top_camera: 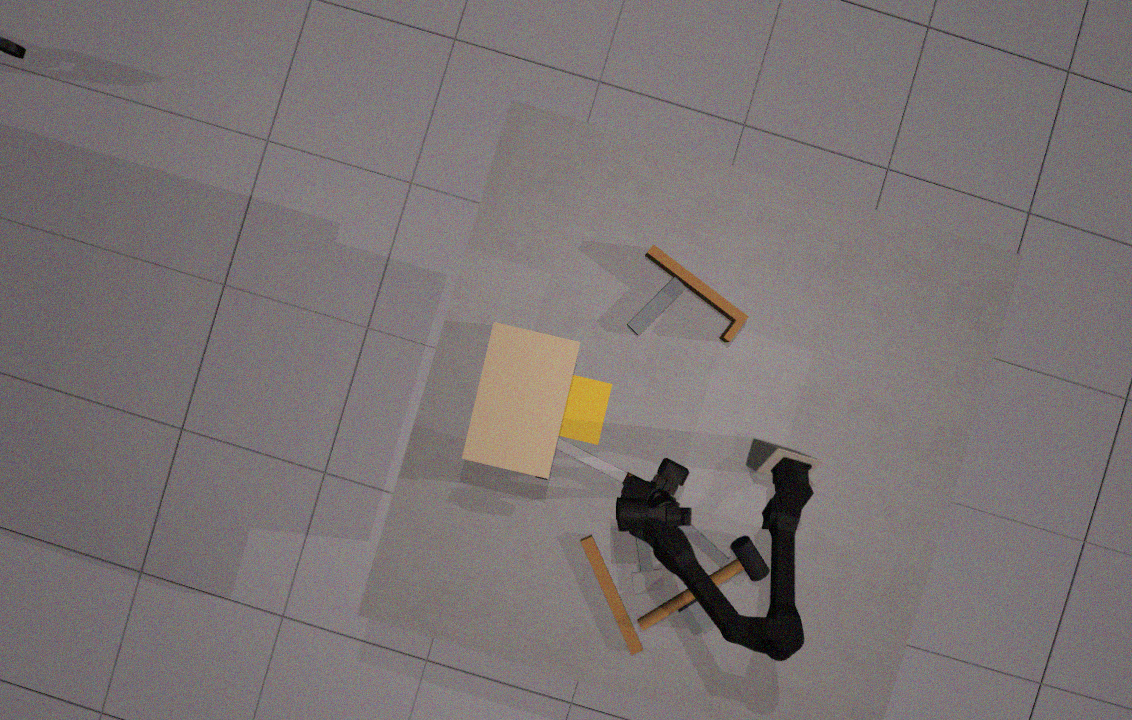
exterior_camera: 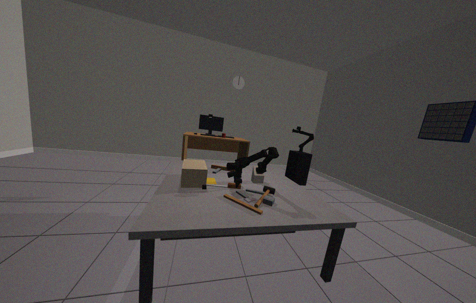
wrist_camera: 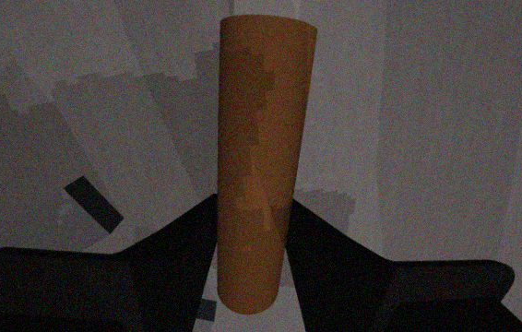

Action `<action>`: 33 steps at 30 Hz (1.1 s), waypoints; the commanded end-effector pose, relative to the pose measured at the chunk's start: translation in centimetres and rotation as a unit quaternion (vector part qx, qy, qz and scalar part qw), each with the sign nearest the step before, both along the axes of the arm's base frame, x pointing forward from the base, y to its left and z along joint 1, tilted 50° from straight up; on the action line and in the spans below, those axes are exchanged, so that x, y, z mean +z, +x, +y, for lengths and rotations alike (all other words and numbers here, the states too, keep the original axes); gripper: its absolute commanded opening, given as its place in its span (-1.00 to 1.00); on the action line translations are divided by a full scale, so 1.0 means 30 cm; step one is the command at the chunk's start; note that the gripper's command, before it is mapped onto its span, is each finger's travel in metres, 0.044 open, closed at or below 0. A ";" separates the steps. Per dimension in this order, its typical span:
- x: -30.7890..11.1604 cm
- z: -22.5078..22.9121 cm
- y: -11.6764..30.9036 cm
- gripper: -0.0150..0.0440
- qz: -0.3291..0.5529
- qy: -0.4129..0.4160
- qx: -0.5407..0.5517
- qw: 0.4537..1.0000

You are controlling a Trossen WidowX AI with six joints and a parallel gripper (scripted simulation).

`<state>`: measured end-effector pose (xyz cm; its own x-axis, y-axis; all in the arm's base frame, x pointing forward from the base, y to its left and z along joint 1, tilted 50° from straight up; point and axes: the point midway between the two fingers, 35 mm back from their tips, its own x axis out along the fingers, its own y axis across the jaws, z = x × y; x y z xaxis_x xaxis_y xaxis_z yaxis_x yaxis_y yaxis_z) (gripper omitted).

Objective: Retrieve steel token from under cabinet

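My gripper [top_camera: 642,490] [exterior_camera: 237,184] [wrist_camera: 252,203] is shut on the orange round handle [exterior_camera: 231,185] [wrist_camera: 261,115] of a long tool, low over the table. The tool's thin pale shaft [top_camera: 595,459] [exterior_camera: 218,185] runs to the cabinet [top_camera: 521,398] [exterior_camera: 194,174]; in the top view its far end is hidden by the cabinet top. A black tip [exterior_camera: 204,187] shows at the cabinet's lower near corner in the exterior view. The yellow marked area [top_camera: 588,411] [exterior_camera: 211,181] lies in front of the cabinet, beside the shaft. The token is not visible.
A wooden bar [top_camera: 613,595] [exterior_camera: 242,203] and a black-headed hammer [top_camera: 691,592] [exterior_camera: 263,198] lie on the near side, with grey pieces beside them. An L-shaped wooden piece [top_camera: 700,282] and a grey strip [top_camera: 655,306] lie on the far side.
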<state>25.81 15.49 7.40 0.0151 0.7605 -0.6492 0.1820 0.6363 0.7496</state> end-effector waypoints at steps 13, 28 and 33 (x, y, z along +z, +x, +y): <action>-0.006 -0.008 0.076 -0.49 -0.003 0.001 0.001 1.000; -0.011 -0.014 0.134 -0.49 -0.004 0.001 0.001 1.000; -0.013 -0.016 0.153 -0.49 -0.004 0.001 0.001 1.000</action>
<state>29.71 15.08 7.05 0.0155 0.7607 -0.6489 0.1799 0.6363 0.7502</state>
